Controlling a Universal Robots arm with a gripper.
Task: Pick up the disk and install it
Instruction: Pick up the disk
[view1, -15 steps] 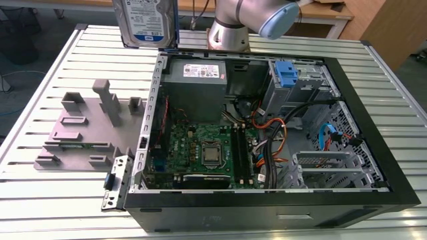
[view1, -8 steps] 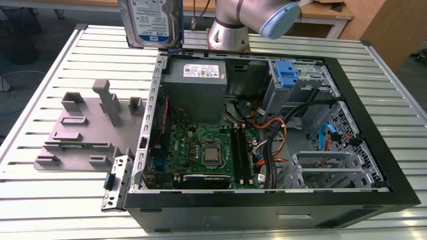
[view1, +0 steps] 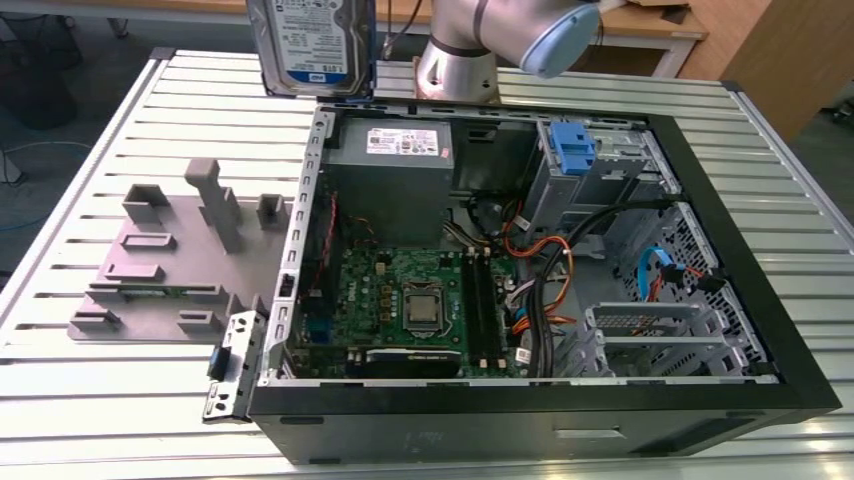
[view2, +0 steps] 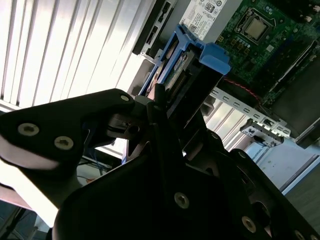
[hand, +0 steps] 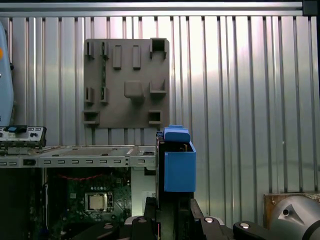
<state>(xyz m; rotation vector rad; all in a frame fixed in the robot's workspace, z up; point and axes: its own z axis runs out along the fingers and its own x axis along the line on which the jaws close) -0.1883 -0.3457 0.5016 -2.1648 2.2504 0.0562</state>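
The disk (view1: 310, 45) hangs upright in the air over the far edge of the table, its white-and-blue label facing the exterior camera. It is beyond the far left corner of the open computer case (view1: 747, 390). In the second wrist view my gripper (view2: 159, 102) is shut on the disk (view2: 186, 62), black fingers clamped on its end between the blue side rails. The first wrist view shows the disk (hand: 179, 162) edge-on, rising from the gripper (hand: 170, 207), with the case to the left of it.
A grey fixture plate (view1: 160, 265) with upright pegs lies on the slatted metal table (view1: 107, 390), left of the case. Inside the case are a grey power supply box (view1: 400, 170), a motherboard (view1: 400, 300), an upright blue latch (view1: 571, 150) and cables. The arm's base (view1: 461, 65) stands behind.
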